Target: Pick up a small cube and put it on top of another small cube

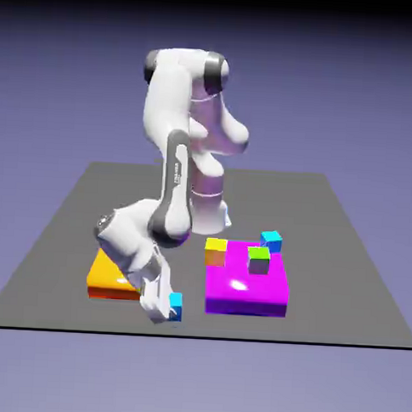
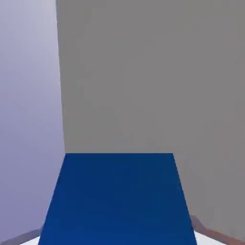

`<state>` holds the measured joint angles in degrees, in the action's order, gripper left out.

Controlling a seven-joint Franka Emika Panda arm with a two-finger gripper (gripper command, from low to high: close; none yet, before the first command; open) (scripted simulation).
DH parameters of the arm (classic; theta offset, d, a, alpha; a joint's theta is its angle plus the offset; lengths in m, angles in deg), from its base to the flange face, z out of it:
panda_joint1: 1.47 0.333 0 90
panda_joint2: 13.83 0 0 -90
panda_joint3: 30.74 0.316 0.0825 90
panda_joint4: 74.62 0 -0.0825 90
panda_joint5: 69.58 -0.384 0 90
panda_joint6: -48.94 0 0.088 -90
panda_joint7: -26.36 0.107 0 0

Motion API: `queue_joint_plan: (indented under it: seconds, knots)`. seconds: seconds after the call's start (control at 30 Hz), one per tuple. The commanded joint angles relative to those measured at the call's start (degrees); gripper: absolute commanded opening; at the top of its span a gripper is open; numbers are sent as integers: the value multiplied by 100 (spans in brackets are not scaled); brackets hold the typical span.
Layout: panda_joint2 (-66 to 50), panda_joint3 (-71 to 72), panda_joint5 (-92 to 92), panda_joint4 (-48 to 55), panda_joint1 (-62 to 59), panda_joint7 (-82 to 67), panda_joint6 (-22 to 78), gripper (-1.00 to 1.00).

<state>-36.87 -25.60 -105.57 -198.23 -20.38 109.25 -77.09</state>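
A blue cube face [image 2: 117,198] fills the space between the fingertips, so the small cube [image 1: 175,306] is judged gripped by the gripper [image 1: 166,309] near the table's edge. It appears light, rigid, smooth-sided; flat opposite sides are best held. The other small cube [image 1: 270,240] lies well beyond.

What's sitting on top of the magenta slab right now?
On the flat magenta slab stands a green-topped cube. A yellow-topped orange cube and a small cyan cube sit at its far edge; whether they rest on it or behind it cannot be told.
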Motion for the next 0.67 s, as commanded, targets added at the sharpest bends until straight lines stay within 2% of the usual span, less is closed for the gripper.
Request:
queue_joint_plan:
  seconds: [0.0,0.33,0.53,0.57,0.63]
  knots:
    - [208,173,167,-72,54,-73,201,-100]
    - [2162,1806,1587,-752,558,-846,2056,-100]
    - [1769,1921,1474,-1392,719,-923,1011,-100]
    - [1769,1921,1474,-1392,719,-923,1011,100]
    - [1863,1894,1501,-1239,681,-905,1260,100]
